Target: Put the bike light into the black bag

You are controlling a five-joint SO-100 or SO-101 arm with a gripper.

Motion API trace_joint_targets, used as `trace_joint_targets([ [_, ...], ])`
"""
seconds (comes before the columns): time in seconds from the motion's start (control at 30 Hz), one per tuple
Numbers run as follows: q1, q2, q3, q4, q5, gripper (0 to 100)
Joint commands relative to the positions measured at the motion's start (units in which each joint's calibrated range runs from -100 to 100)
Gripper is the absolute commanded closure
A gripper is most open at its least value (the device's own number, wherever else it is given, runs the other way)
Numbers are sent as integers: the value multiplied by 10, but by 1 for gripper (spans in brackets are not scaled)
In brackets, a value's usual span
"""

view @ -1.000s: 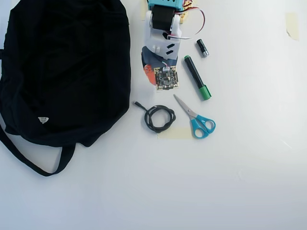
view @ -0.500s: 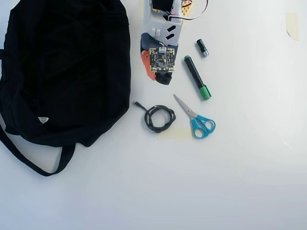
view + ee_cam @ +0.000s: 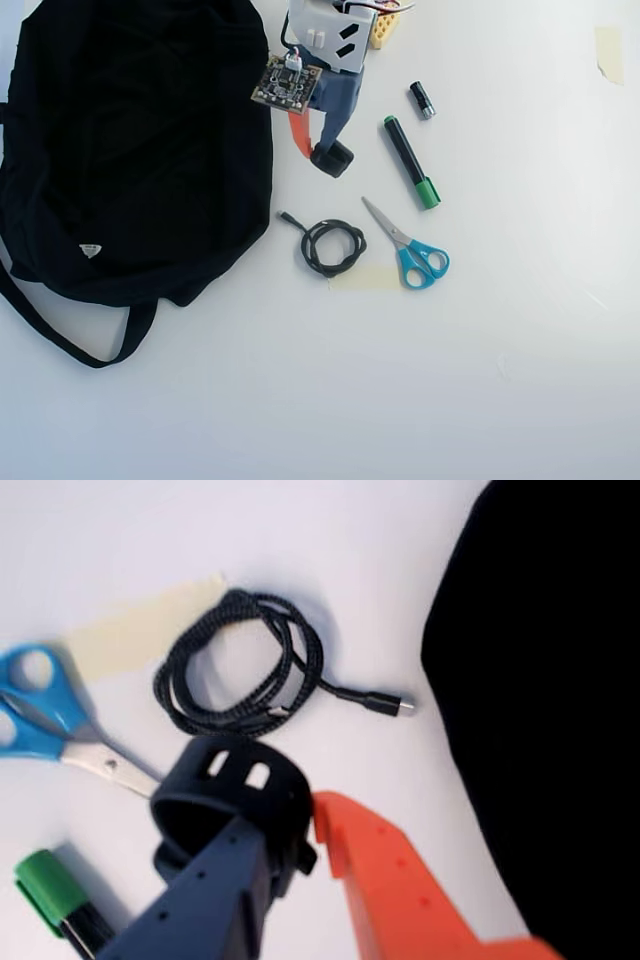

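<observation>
Since half a second ago we see our pincer swung left, clamped on one bike light, beside one black bag.

- The gripper is hanging right next to the black bag, with just a thin strip of bare table sitting between them in the overhead view.
- The coiled cable is lying just below that strip, its plug end poking toward the bag.
- Scissors, a green marker and a small cylinder are crowding the right side.
- The bag's strap is trailing along the lower left.
- Everything below the cable and scissors is sitting wide open.
</observation>
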State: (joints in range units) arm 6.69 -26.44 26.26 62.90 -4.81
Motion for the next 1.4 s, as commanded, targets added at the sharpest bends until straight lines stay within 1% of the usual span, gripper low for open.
trace_joint_targets([
  [0.0,14,-31,-26,-3,-10,98],
  [0.07,27,-31,-28,-4,-11,98],
  [0.2,81,-30,-29,-5,-36,98],
  [0.4,169,-19,-51,-25,-30,98],
  [0.47,201,-17,-62,-35,-14,98],
  [0.5,232,-14,-70,-36,-4,98],
  [0.6,288,6,-80,-37,2,98],
  [0.63,322,25,-90,-37,8,98],
  [0.7,350,46,-104,-44,13,98],
  [0.8,396,119,-133,-87,18,98],
  [0.93,442,246,-133,-141,13,98],
  [1.13,482,269,-123,-133,12,97],
  [1.2,479,257,-128,-128,-1,84],
  [1.23,472,255,-133,-117,-3,76],
  [1.27,451,254,-134,-109,-1,73],
  [1.33,403,236,-158,-73,6,70],
  [1.37,380,204,-187,-42,8,63],
])
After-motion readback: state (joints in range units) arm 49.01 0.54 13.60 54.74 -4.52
